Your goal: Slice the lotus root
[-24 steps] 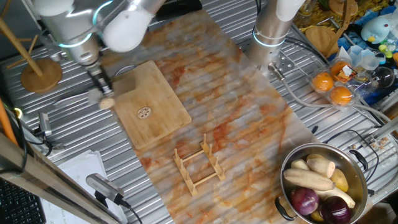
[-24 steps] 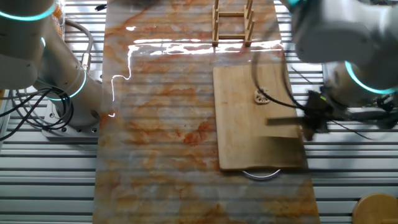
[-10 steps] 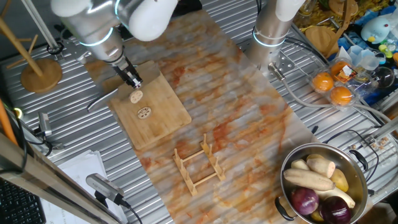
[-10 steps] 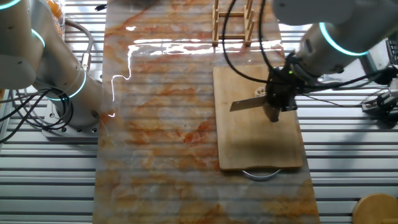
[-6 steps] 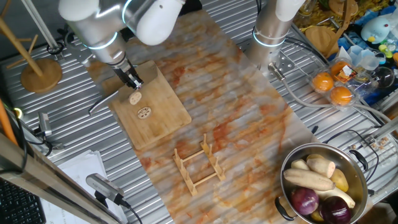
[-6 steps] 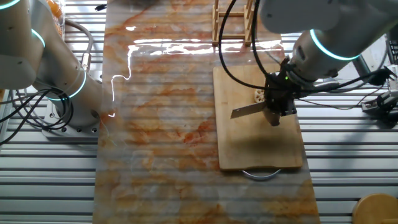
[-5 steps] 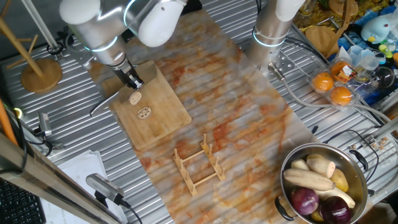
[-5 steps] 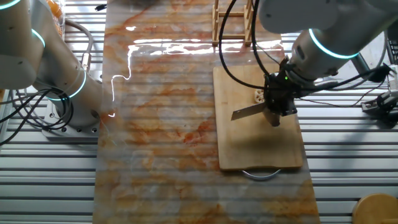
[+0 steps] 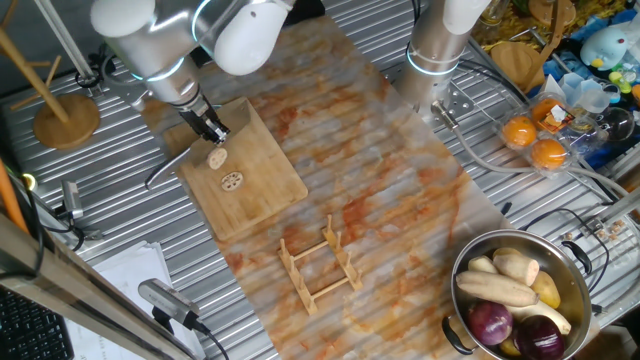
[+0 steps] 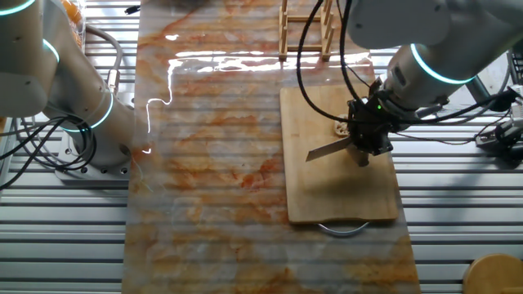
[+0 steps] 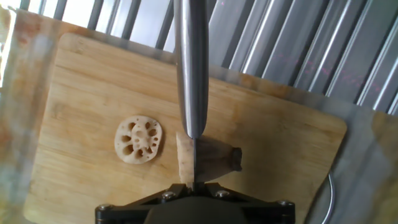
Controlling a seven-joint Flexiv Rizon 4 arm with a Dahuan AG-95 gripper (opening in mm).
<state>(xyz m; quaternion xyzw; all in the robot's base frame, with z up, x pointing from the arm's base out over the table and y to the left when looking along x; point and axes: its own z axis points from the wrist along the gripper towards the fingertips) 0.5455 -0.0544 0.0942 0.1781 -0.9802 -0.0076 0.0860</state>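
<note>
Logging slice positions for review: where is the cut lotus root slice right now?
The slice lies flat on the cutting board, left of the knife blade and the lotus root chunk in the hand view, apart from both.

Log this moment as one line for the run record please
phase: slicing | gripper: shut on knife | blade: stuck in lotus root near its cut end | one slice lying flat beside it | surface: cutting board

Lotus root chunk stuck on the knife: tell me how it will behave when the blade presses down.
The chunk is stubby and tapered, so it may rock or skid on the smooth board. Nothing visibly braces it. The cut slice looks thin and holed, probably fragile.
</note>
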